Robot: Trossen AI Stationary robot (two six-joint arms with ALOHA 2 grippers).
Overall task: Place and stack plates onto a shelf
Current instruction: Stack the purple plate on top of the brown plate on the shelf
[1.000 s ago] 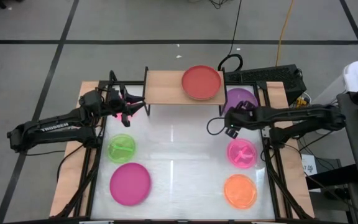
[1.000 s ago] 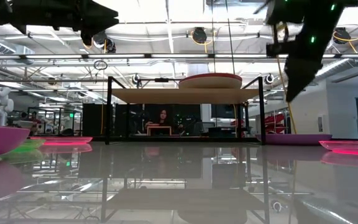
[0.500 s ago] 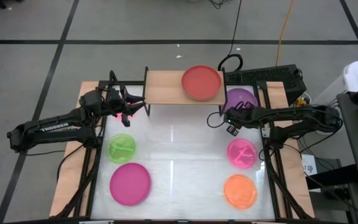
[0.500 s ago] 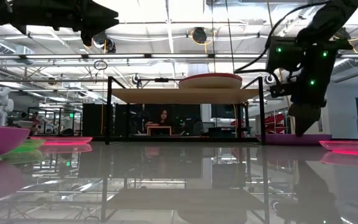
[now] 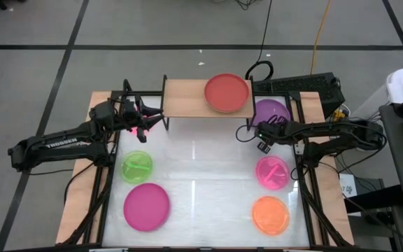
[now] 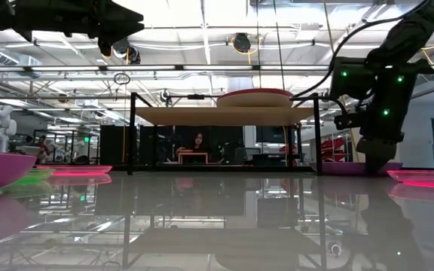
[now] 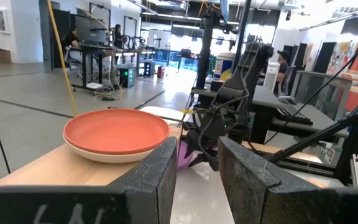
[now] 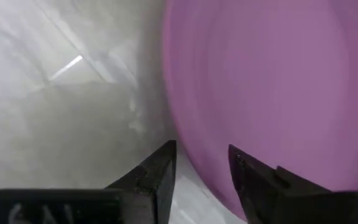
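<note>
The light-wood shelf (image 5: 187, 98) stands at the table's far side. On its right end a red plate (image 5: 227, 92) rests on a beige plate (image 7: 114, 153). A purple plate (image 5: 274, 110) lies flat on the table right of the shelf. My right gripper (image 5: 264, 134) is open and points down at its near-left rim (image 8: 185, 134). One finger (image 8: 160, 169) stands outside the rim and one finger (image 8: 248, 177) over the plate. My left gripper (image 5: 151, 124) is open and empty, raised by the shelf's left end. My right gripper stands low at the purple plate (image 6: 353, 167), its fingers astride the rim from above. I cannot tell whether they touch it.
Green (image 5: 137, 166) and magenta (image 5: 146, 206) plates lie at the table's left. Translucent pink (image 5: 272, 172) and orange (image 5: 270, 215) plates lie at the right. Another pink plate (image 6: 81, 170) lies under my left arm. The table's middle (image 5: 201, 175) is bare.
My right gripper has come down from about shelf height to the purple plate's rim, shifting a little toward the table's right edge. No plate has moved.
</note>
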